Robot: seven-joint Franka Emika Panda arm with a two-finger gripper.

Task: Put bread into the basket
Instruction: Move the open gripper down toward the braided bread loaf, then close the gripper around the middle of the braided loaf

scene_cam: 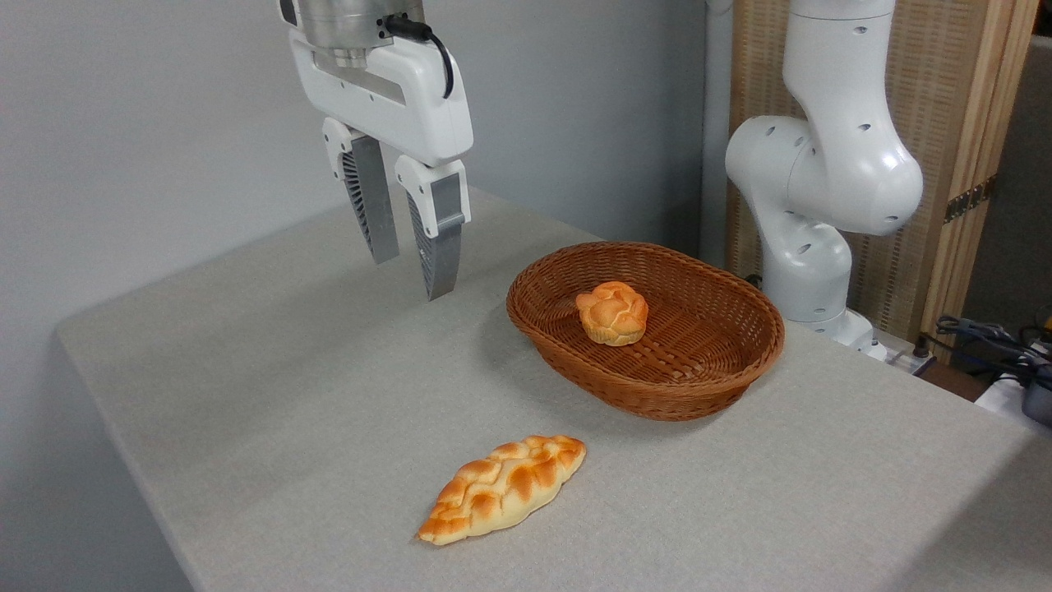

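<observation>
Near the front edge of the bench (271, 395), the bread (503, 488) lay flat on the grey cloth, its long axis running diagonally, well apart from the basket (740, 362) behind it and to the right. The basket already held a small round bun (612, 312), sitting toward its left half, with bare wicker free to the bun's right. High above the back left of the bench, the gripper (407, 275) hung with its fingers pointing down and spread fully, nothing between them, far from the loaf. The task had not yet begun in earnest. The loaf looked light and probably soft or foam-like, with a glossy braided crust that could give under pressure, so a gentle pinch seemed wiser than a hard one. Its tapered ends offered little to hold; the thick middle, taken across the short width with the fingers on the pale sides, looked the best place. The fingers were already fully parted and could not open further.
</observation>
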